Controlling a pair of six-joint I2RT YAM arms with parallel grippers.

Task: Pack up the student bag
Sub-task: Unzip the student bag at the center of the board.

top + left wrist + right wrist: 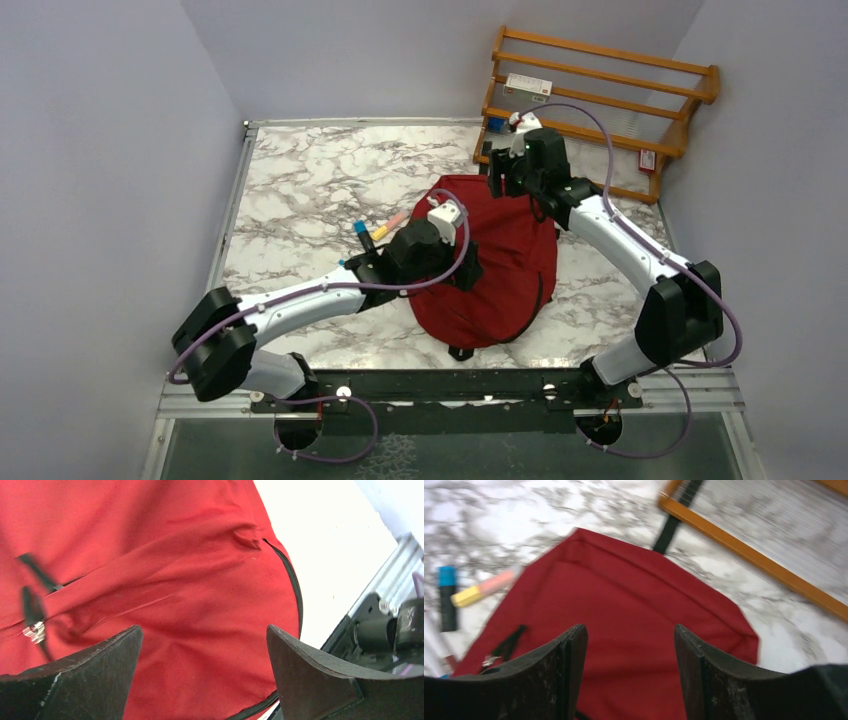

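- We saw the backpack [505, 265] lying flat in the middle of the table [300, 180], its long axis running from the near edge toward the wooden rack [600, 90].
- Our left claw [202, 635] hung right over the bag's left flank, jaws spread wide, with only red cloth below them.
- Our right claw [629, 630] stood above the bag's far end, jaws parted and empty too.
- The pens [378, 228] lay just beside the bag's left edge, so we judged the left arm the nearer for fetching them.
- A zipper pull [34, 631] showed left of the left claw; we could not tell whether the bag was open.
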